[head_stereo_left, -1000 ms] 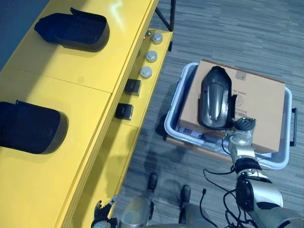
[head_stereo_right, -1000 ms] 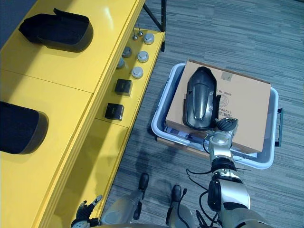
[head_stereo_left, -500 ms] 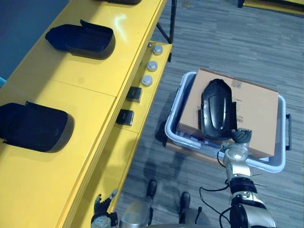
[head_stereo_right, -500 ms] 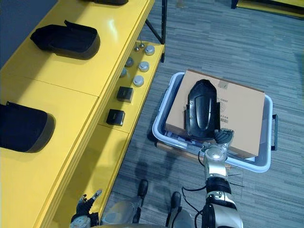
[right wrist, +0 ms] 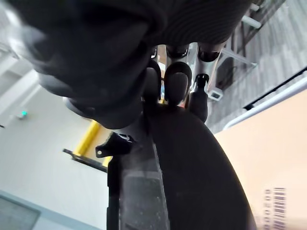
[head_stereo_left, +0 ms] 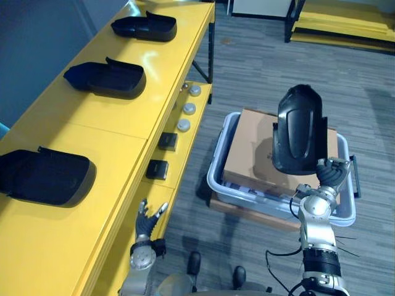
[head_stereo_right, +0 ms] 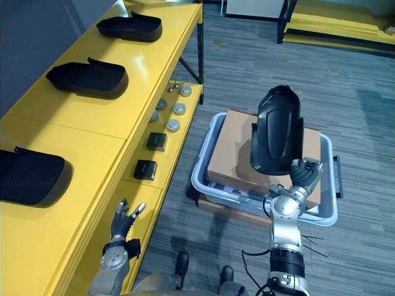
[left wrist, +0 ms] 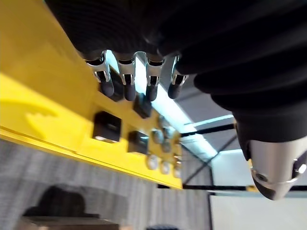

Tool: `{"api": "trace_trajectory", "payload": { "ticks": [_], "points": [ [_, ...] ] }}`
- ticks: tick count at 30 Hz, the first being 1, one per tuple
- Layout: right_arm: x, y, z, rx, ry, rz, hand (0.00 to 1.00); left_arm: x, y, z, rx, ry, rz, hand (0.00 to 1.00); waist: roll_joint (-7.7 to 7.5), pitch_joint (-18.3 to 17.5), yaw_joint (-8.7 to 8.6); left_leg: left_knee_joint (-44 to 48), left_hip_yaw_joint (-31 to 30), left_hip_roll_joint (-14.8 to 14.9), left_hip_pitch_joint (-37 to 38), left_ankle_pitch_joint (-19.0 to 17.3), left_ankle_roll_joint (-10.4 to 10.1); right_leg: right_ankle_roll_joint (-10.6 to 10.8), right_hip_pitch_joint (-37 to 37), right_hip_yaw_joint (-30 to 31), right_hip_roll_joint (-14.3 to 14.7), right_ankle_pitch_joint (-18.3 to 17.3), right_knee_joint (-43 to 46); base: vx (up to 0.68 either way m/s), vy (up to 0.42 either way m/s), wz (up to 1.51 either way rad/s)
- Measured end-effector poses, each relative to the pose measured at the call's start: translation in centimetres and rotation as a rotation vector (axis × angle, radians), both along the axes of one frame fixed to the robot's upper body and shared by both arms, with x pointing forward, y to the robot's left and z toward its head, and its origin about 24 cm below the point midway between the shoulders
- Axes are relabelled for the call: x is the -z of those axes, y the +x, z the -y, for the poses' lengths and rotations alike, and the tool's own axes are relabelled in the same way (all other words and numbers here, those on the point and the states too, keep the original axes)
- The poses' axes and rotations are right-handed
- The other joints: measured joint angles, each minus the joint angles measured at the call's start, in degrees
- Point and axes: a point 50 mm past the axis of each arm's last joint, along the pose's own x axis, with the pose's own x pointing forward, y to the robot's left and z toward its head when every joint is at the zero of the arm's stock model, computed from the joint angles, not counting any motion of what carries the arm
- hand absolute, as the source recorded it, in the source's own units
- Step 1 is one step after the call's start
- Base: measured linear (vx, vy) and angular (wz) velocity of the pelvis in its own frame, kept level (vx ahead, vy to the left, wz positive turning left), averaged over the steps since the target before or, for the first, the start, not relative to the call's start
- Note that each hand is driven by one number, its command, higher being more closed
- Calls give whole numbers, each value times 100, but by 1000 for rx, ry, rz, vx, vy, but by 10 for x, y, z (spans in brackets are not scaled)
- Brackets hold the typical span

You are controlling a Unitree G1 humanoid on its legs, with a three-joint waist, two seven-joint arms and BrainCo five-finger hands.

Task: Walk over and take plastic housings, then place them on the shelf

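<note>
Now carry the plastic housing across to the yellow shelf slowly, and hold it upright as it is, so the weight sits over the grip. It is held by its lower end alone, so I judge that a quick swing could twist it loose. Aim for the bare stretch between the nearest housing and the middle housing; a third housing lies at the far end.

Your right robot hand has its fingers curled tight round the housing's lower edge. The housing stands in the air above the cardboard box in the grey bin, apart from both.

Your left robot hand hangs just beside the shelf's front edge, fingers straight and spread, holding nothing. Bring it up to steady the housing's free end if it tips.
</note>
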Motion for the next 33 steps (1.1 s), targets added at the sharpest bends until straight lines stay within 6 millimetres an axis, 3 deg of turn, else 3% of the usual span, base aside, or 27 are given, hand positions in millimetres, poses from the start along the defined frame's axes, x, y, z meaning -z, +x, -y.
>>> {"api": "trace_trajectory", "payload": {
  "ticks": [6,14,17,25,26,33],
  "points": [
    [-28,-7,-43,-162,-46,163,100,-45,15,34,138,-116,207,0,-19,-172,-34,-8,33,2,92,-2,2,0,61,35,4,0,-21,-20,0,-2],
    [-39,-13,-112,-473,-98,222,100,-87,31,67,290,-194,364,0,-46,-356,-159,-19,241,29,127,-16,21,-7,65,229,27,94,-83,-38,4,-12],
    [-39,-17,-129,-559,-112,224,100,-93,33,74,313,-230,380,0,-57,-386,-165,-18,271,31,127,-16,21,-4,34,244,31,105,-81,-37,1,-6],
    [-36,-21,-146,-664,-142,218,100,-89,33,70,298,-296,337,0,-79,-594,-196,-38,279,32,112,-15,21,-5,-13,270,31,105,-80,-14,-1,-2],
    [-35,-21,-146,-667,-142,216,100,-88,33,70,299,-295,335,100,-81,-596,-201,-38,278,32,112,-15,21,-6,-13,269,32,106,-81,0,0,0],
    [-13,-23,-141,-674,-134,125,100,-85,34,66,301,-290,303,100,-139,-705,-320,-41,277,31,112,-15,21,-12,-12,270,31,110,-95,0,0,0]
  ]
}}
